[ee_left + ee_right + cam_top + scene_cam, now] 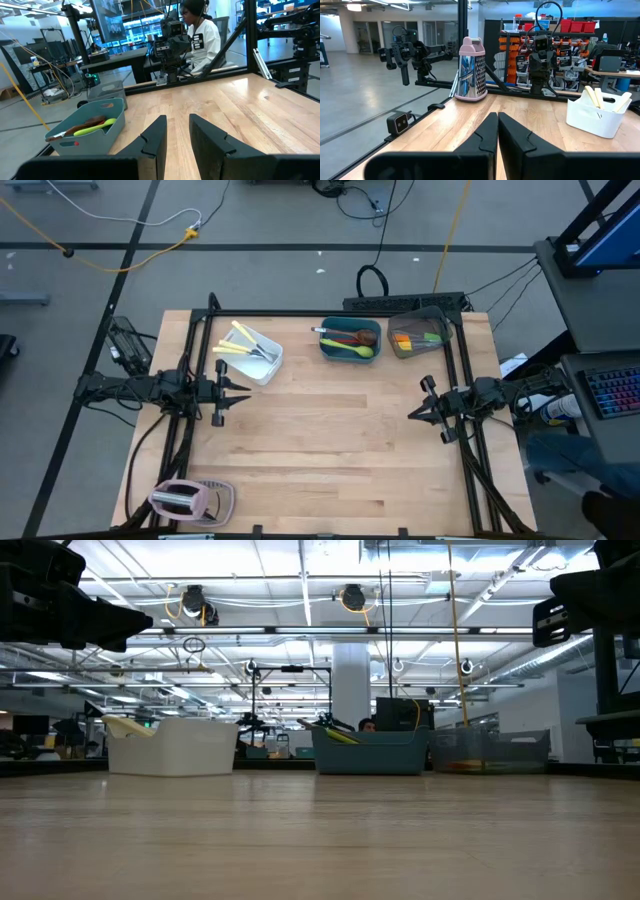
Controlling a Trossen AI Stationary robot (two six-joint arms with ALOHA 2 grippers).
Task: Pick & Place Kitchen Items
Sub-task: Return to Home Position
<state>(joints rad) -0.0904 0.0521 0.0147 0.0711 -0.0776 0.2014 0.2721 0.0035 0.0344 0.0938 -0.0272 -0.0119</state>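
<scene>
Left claw (177,120), green spoon (95,128) well apart

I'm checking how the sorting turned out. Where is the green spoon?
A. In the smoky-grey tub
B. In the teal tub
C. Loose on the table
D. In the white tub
B: the high view shows the green spoon lying inside the teal tub, the middle one of the three tubs at the table's far edge.

white tub (271,368), teal tub (323,346) (lime spoon (353,351))
</scene>
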